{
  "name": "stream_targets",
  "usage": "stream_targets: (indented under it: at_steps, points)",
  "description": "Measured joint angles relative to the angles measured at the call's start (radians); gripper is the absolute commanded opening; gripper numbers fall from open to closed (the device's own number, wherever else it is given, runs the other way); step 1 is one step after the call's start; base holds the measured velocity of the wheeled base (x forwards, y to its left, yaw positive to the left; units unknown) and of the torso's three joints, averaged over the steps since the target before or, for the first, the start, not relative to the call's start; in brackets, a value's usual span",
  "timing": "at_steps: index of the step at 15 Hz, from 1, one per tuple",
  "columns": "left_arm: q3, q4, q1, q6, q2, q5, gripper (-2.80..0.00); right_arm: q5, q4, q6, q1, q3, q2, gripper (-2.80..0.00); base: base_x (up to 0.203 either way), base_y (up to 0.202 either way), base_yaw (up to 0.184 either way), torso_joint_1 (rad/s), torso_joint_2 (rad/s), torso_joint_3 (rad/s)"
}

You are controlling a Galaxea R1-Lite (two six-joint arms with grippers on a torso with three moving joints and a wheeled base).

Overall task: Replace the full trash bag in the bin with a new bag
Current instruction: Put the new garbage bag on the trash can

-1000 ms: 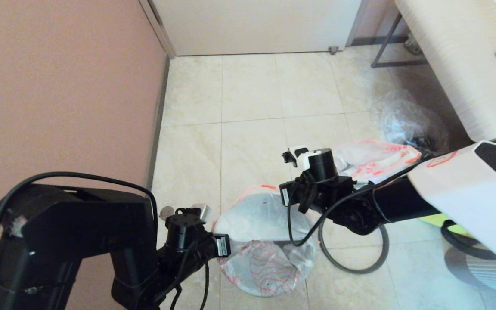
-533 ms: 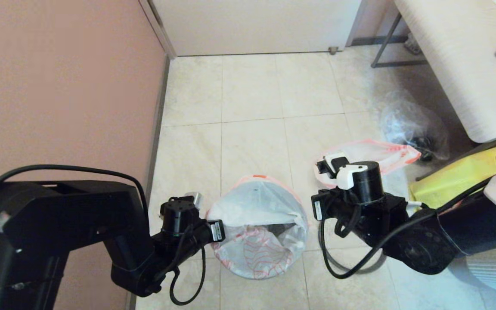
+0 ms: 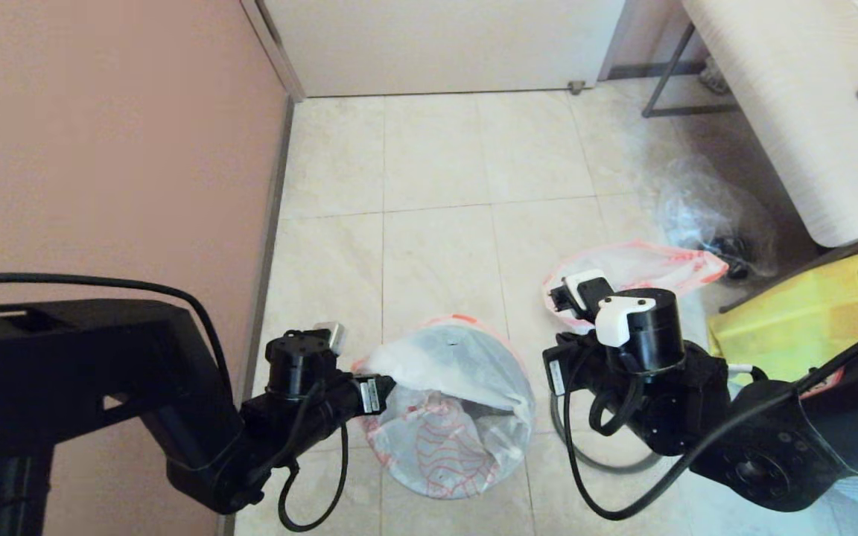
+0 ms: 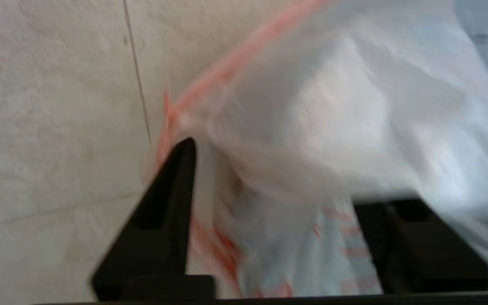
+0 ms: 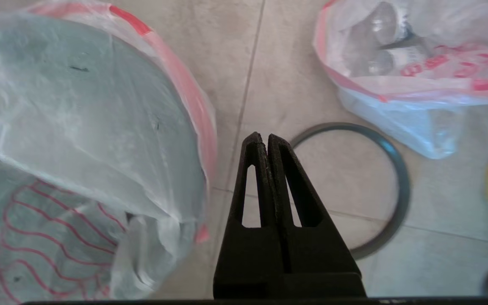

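The new bag [image 3: 450, 417], white with red line drawings, is draped over the bin, which is almost wholly hidden under it. A loose flap of the bag sags across the mouth. My left gripper [image 4: 282, 182] is at the bin's left rim [image 3: 378, 383], open, with bag film lying loosely between its fingers [image 4: 172, 199]. My right gripper [image 5: 263, 137] hangs shut and empty over the floor right of the bin, above the dark-grey rim ring [image 5: 398, 190]. The full trash bag [image 3: 641, 268], with bottles showing through, lies on the floor beyond the right arm.
The pink wall [image 3: 101, 149] is close on the left. A clear plastic bag [image 3: 704, 208] lies by the bench [image 3: 786, 112] at the back right. A yellow bag [image 3: 809, 313] sits right of the right arm. Bare tiles stretch behind the bin.
The right arm has pulled back from over the bin to its right and risen. The left gripper has opened at the bag's rim, and the bag's flap has sagged over the mouth.
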Motion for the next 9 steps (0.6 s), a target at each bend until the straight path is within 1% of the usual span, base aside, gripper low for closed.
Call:
stream_targets:
  at_steps: [3,6,8,9]
  points:
    - [0.01,0.043,0.002,0.0,-0.054,0.002,0.0,-0.008,0.001,-0.033,0.012,0.041,-0.023,-2.8,0.0,0.0,0.0,0.0,0.0,0.0]
    - [0.015,0.088,0.008,0.002,-0.11,0.001,0.0,-0.013,-0.001,-0.034,0.022,0.063,-0.03,-2.8,0.0,0.0,0.0,0.0,0.0,0.0]
    - [0.012,0.148,0.011,0.002,-0.178,-0.004,0.0,-0.014,-0.002,-0.033,0.026,0.07,-0.029,-2.8,0.0,0.0,0.0,0.0,0.0,0.0]
    - [0.009,0.174,0.014,0.002,-0.211,-0.005,-2.8,-0.014,-0.003,-0.031,0.03,0.07,-0.027,-2.8,0.0,0.0,0.0,0.0,0.0,0.0]
